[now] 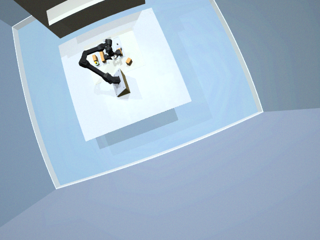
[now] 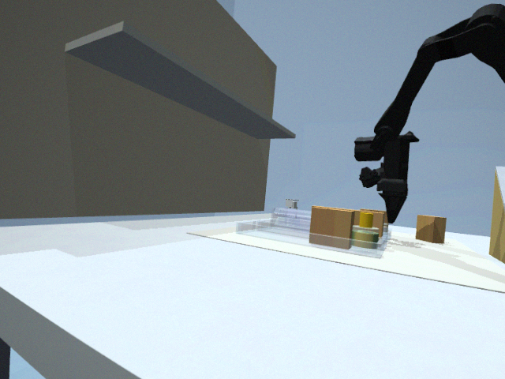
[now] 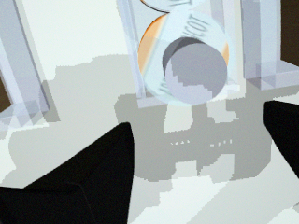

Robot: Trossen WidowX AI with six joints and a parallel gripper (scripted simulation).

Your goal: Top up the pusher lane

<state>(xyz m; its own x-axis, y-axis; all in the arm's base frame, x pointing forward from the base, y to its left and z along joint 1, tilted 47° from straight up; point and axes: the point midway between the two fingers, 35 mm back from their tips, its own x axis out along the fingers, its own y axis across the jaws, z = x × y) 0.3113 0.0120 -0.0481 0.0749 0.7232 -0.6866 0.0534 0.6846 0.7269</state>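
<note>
In the wrist view, a jar (image 3: 198, 72) with a grey lid and a white and orange label stands upright in the clear-walled lane (image 3: 131, 56), just behind the low front stop (image 3: 146, 102). A second jar (image 3: 170, 4) stands directly behind it, apparently touching; the frame's top edge cuts it off. Its label looks alike. The pusher plate is out of view. My gripper (image 3: 198, 121) (image 1: 113, 55) (image 2: 391, 221) is open and empty. In the wrist view its fingers show wide apart, on the front side of the front jar and clear of it.
Clear lanes with brown boxes (image 1: 102, 56) (image 2: 332, 226) flank this lane. A green jar with a yellow lid (image 1: 96, 62) (image 2: 365, 236) stands in the outer lane. A loose brown box (image 1: 128, 61) (image 2: 430, 229) stands on the mat. A wall shelf (image 2: 179, 81) hangs behind.
</note>
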